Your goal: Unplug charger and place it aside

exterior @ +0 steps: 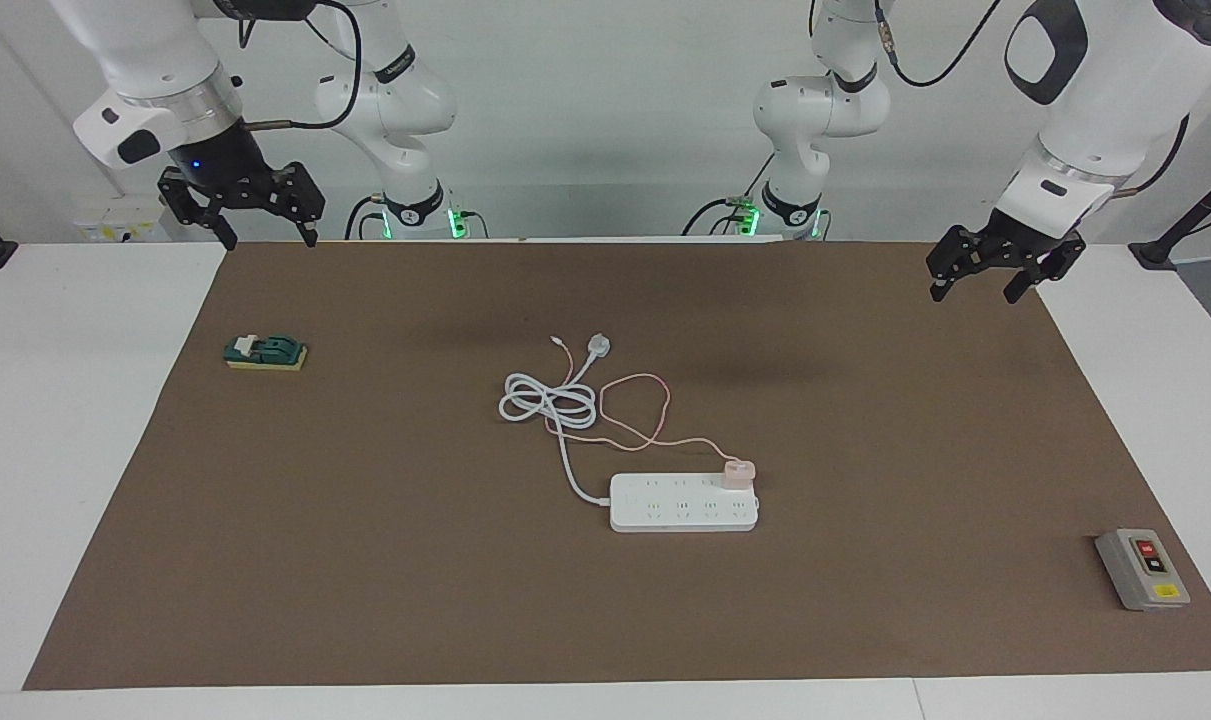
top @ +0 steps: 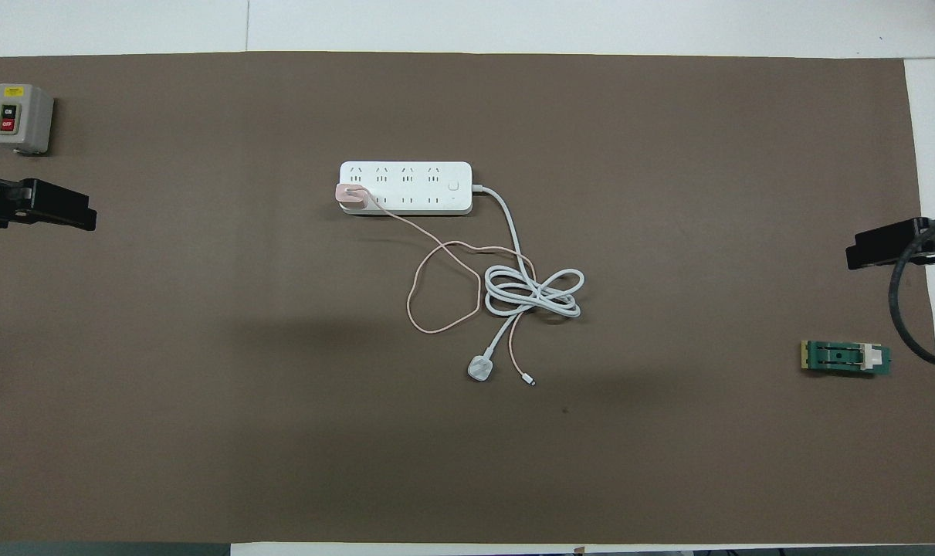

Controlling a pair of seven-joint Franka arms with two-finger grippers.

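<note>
Grey switch box, green block

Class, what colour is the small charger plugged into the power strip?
Pale pink, matching its thin cable; the charger shows best in the overhead view, on the white power strip.

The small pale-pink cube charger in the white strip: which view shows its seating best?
The facing view: the charger stands up from the power strip, side visible. The overhead view shows only its top.
</note>
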